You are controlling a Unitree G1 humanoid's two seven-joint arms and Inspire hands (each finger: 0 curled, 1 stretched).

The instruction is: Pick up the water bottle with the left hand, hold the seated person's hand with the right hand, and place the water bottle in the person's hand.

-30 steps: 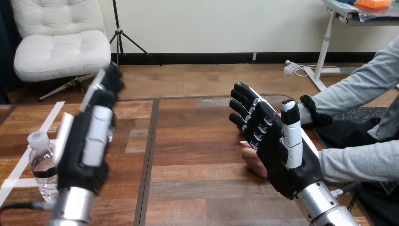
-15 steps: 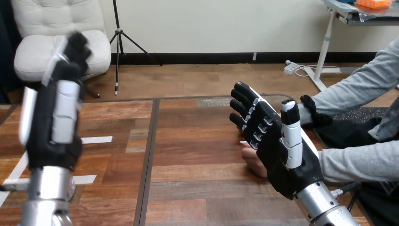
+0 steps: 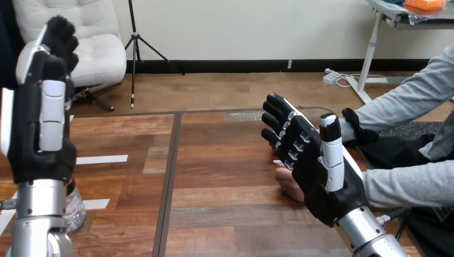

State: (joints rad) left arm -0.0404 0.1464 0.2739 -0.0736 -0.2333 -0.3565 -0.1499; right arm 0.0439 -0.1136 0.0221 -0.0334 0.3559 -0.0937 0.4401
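- Wooden table (image 3: 225, 214) of brown planks spans the lower frame, with a dark seam running down it left of centre.
- At the far left, the left hand (image 3: 40, 123) stands upright well above the tabletop. Its fingers are straight, close together and pointing up, and they grip nothing.
- At the lower left, the water bottle (image 3: 75, 209) stands on the table behind the silver left forearm. Its clear base shows, while the arm and hand cover the rest.
- Two strips of white tape (image 3: 101, 159) lie flat on the planks just right of the left arm.
- Right of centre, the right hand (image 3: 321, 182) stands on its edge above the table. Its fingers are stretched out and slightly apart, reaching toward the upper left, and its thumb is upright. They are curled round nothing.
- The person's hand (image 3: 288, 184) lies low on the table, showing at the lower left edge of the right hand's palm. Whether the two touch cannot be told.
- At the right edge, a grey sleeve (image 3: 407, 184) leads from that hand out of the frame.
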